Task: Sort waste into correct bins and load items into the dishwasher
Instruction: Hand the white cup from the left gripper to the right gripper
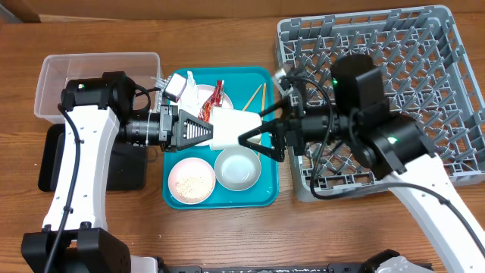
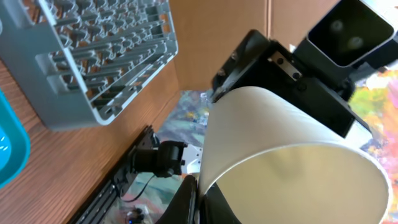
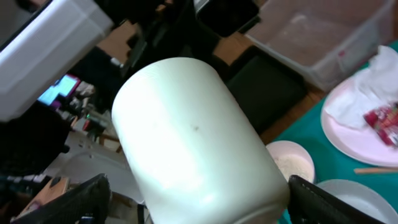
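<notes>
Over the teal tray (image 1: 267, 76) at mid-desk, the left gripper (image 1: 206, 130) clamps the white cup (image 1: 227, 127), its contact point mostly hidden. The right gripper (image 1: 251, 127) spreads wide, straddling the cup; whether it touches is unclear.

It looked like a robotics lab, not a kitchen: a left arm (image 1: 72, 167) and a right arm (image 1: 439, 205) were mounted at a wooden desk (image 1: 227, 239) carrying a dish rack (image 1: 455, 45), teal tray (image 1: 227, 203) and clear tub (image 1: 53, 76).
</notes>
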`<state>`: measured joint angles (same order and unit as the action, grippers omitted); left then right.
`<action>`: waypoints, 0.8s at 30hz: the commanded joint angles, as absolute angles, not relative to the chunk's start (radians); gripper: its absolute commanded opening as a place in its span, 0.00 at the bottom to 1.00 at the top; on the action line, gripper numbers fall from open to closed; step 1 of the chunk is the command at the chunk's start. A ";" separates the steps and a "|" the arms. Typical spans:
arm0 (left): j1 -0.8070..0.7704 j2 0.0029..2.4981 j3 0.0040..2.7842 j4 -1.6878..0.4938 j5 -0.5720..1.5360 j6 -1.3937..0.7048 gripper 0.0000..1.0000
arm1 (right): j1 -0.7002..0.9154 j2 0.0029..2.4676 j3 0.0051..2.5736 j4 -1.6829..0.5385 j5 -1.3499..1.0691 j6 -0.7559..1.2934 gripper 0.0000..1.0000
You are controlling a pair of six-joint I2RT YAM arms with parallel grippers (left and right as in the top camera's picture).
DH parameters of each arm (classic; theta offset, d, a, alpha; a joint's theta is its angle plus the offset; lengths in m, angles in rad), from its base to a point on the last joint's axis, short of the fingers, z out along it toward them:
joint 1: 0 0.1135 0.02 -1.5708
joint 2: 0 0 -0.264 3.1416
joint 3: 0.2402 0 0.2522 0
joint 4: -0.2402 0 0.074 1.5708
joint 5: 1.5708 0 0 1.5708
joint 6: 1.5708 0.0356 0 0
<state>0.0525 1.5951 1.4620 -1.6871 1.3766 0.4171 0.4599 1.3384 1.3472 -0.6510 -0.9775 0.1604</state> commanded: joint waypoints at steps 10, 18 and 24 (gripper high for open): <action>0.050 1.592 1.470 -1.684 1.489 0.502 0.04 | 0.471 1.358 1.347 -0.580 -1.222 0.115 0.74; 0.022 1.592 1.470 -1.674 1.498 0.501 0.04 | 0.505 1.358 1.347 -0.550 -1.218 0.115 0.86; 0.017 1.592 1.470 -1.663 1.521 0.501 0.04 | 0.538 1.358 1.347 -0.554 -1.156 0.121 0.76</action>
<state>0.0254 1.5948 1.4620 -1.6783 1.4979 0.4721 0.4980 1.3670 1.3460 -0.5625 -1.1000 0.1226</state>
